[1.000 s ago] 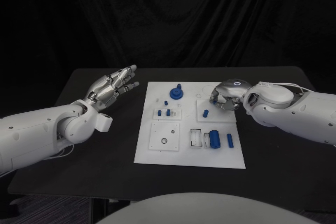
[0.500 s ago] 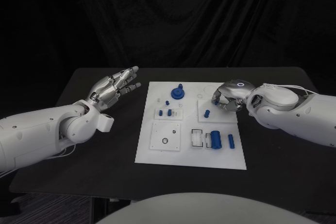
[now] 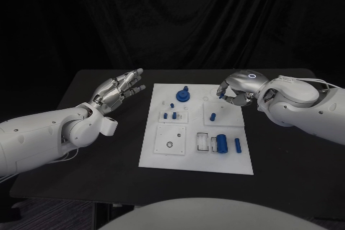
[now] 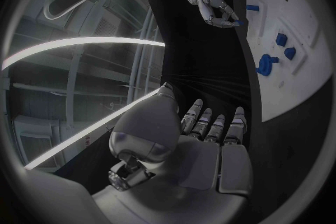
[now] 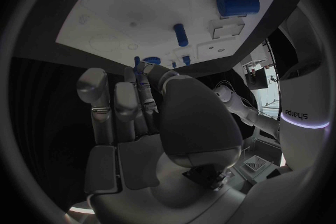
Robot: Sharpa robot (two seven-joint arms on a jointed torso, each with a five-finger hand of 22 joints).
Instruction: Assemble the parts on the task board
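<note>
The white task board [image 3: 194, 160] lies mid-table. On it are a blue round knob [image 3: 182, 95], small blue pegs [image 3: 170, 115], a single peg [image 3: 212, 116], a thick blue cylinder [image 3: 221, 142] and a thin peg [image 3: 237, 144]. My right hand [image 3: 234, 90] hovers over the board's far right corner with its fingers curled. A small blue peg [image 5: 143, 89] appears pinched between its thumb and fingers; the left wrist view shows blue at those fingertips [image 4: 238, 22]. My left hand [image 3: 115, 93] is raised left of the board, fingers spread, holding nothing.
The black table [image 3: 93, 155] runs wide on both sides of the board. A black curtain hangs behind the table. The right forearm [image 3: 302, 110] reaches in over the table's right side.
My right hand has risen a little and shifted slightly, staying over the board's far right area. The left hand has stayed put.
</note>
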